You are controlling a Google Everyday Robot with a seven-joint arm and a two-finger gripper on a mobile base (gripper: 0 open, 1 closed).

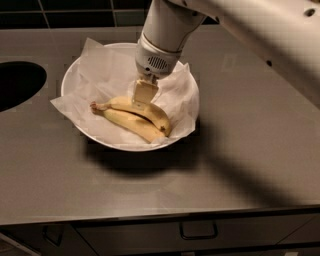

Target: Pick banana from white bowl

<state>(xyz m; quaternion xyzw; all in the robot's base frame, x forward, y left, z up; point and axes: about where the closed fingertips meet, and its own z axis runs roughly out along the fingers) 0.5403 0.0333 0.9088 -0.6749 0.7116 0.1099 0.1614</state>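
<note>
The white bowl [125,146] stands on the grey counter, left of centre, lined with crumpled white paper [105,70]. Two yellow bananas [137,119] lie side by side in it, stems pointing left, tips toward the right front. My gripper [144,93] hangs from the white arm coming in from the upper right. It points down into the bowl and sits right over the middle of the rear banana, at or just above its skin. The arm's wrist hides the back of the bowl.
A dark round sink opening [15,85] is cut into the counter at the far left. A dark tiled wall [75,10] runs along the back. The counter's front edge has a drawer handle [198,232] below it. The arm casts a shadow across the right side.
</note>
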